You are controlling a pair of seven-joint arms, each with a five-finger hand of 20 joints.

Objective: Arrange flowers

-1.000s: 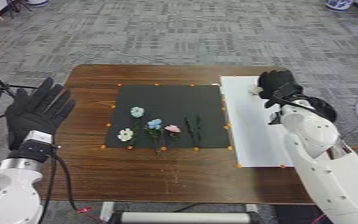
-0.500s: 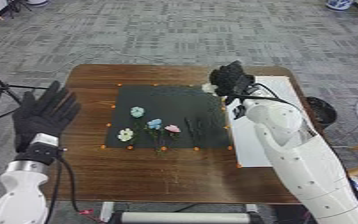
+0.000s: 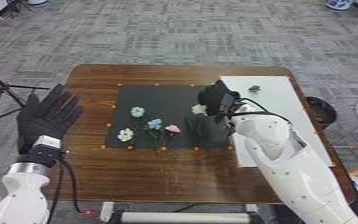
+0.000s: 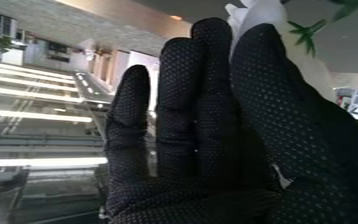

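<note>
The right hand [image 3: 214, 99] pinches a white bloom [image 3: 198, 109], thumb against nearly straight fingers in dimpled fabric. Left of those fingers, pale blue [image 3: 137, 111], cream [image 3: 126, 134], blue [image 3: 154, 123] and pink [image 3: 173, 128] ruffled blooms already lie on the smooth black mat [image 3: 162, 95]. Thin stems [image 3: 193, 125] just nearer than the fingertips probably await the held bloom; a dark sprig [image 3: 254, 88] right of them seems left to place. The left hand [image 3: 47, 117] is empty, fingers straight.

Grey patterned flr [image 3: 184, 42] round brn tbl [image 3: 140, 175], bright strip lts [image 4: 33, 117] indoors.
</note>
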